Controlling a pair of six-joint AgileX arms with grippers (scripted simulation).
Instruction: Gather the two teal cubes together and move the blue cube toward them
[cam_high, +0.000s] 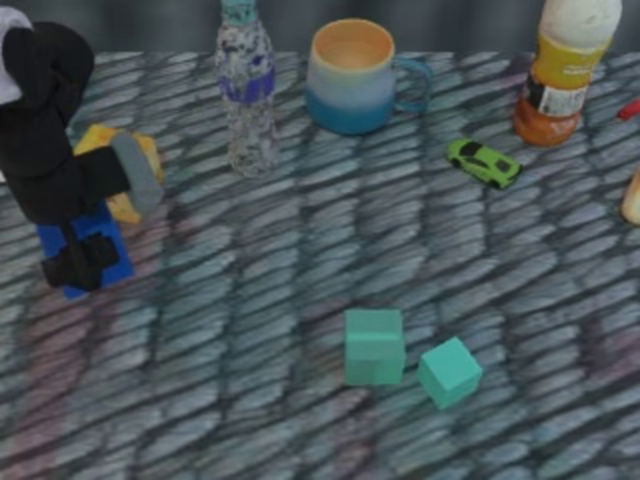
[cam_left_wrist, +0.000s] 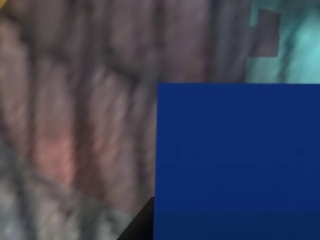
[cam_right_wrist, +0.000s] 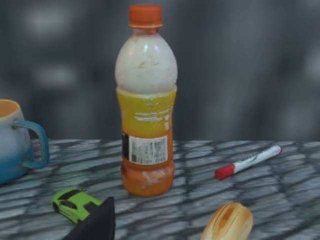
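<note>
The left arm is reaching down over the worktop (cam_high: 300, 300) at its left side, and the left pincer (cam_high: 85, 262) is sitting right on the blue cube (cam_high: 88, 250), its dark fingers on either side of the block. From above, the fingers are hiding too much to say whether they are pinching the cube or only flanking it, so I cannot tell. In the left wrist view the blue cube (cam_left_wrist: 237, 160) is filling much of the picture, with one dark finger tip (cam_left_wrist: 140, 227) showing just beside its edge.

A yellow cube (cam_high: 120, 170) is lying just behind the blue one, partly covered by the arm.

The two teal cubes are lying together near the front middle of the worktop, well apart from the blue cube. The larger teal cube (cam_high: 374, 346) is sitting square, and the smaller teal cube (cam_high: 449, 372) is resting just beside it on the right, turned at an angle; whether they are touching is not clear.

Along the back are standing a clear bottle (cam_high: 248, 95), a blue mug (cam_high: 352, 78) and an orange juice bottle (cam_high: 565, 65). A green toy car (cam_high: 483, 162) is lying in front of the juice bottle.

The right arm is parked off the right side; the right wrist view is showing only a dark edge of its pincer, so its state cannot be told. That view is also showing a red marker (cam_right_wrist: 247, 162) and a bread roll (cam_right_wrist: 227, 222).
</note>
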